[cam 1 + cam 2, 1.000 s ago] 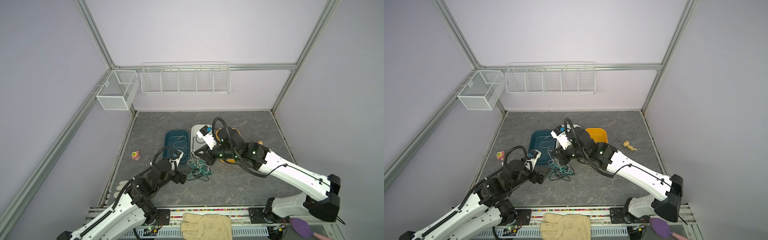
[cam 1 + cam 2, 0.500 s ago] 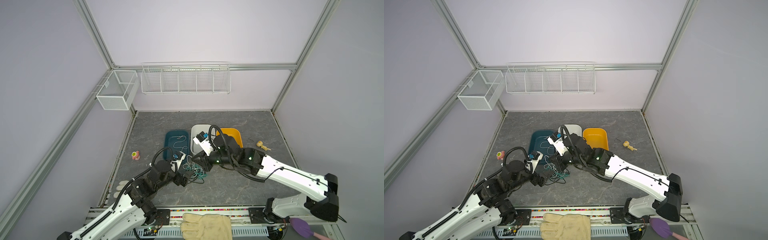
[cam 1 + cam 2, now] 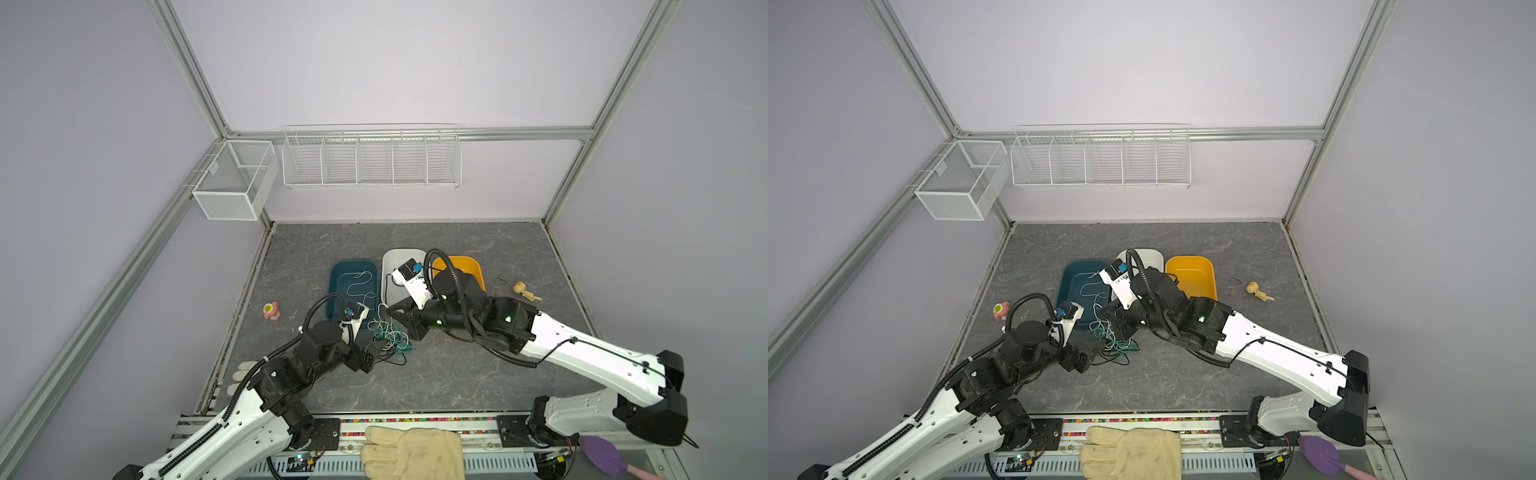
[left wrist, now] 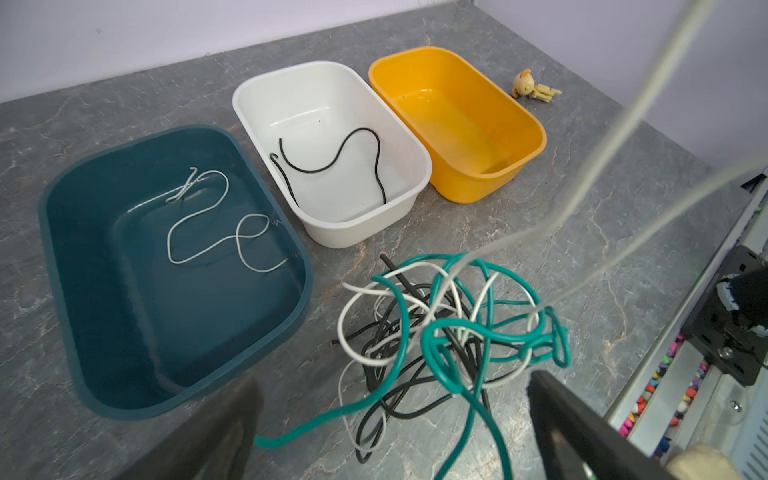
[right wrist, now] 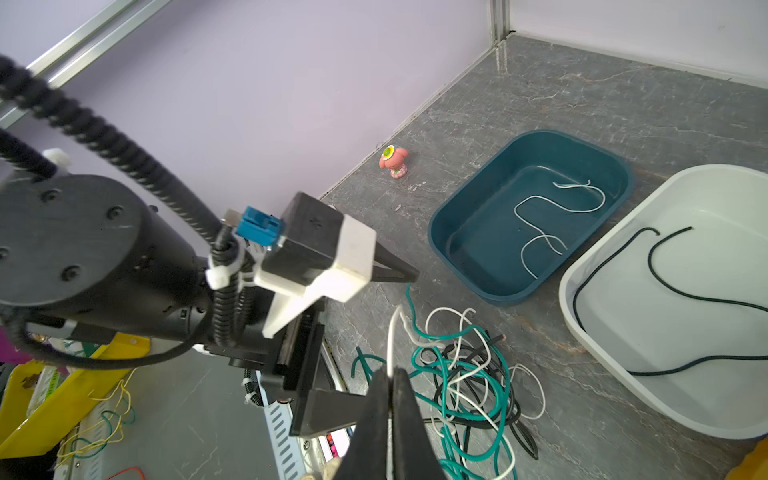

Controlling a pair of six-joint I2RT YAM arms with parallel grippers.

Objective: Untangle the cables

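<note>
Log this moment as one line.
right gripper: shut on white cable | left gripper: open at tangle | orange bin: empty

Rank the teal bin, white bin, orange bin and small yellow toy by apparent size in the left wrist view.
1. teal bin: largest, though also nearest the camera.
2. white bin: clearly larger than the orange bin.
3. orange bin.
4. yellow toy: by far the smallest.
</note>
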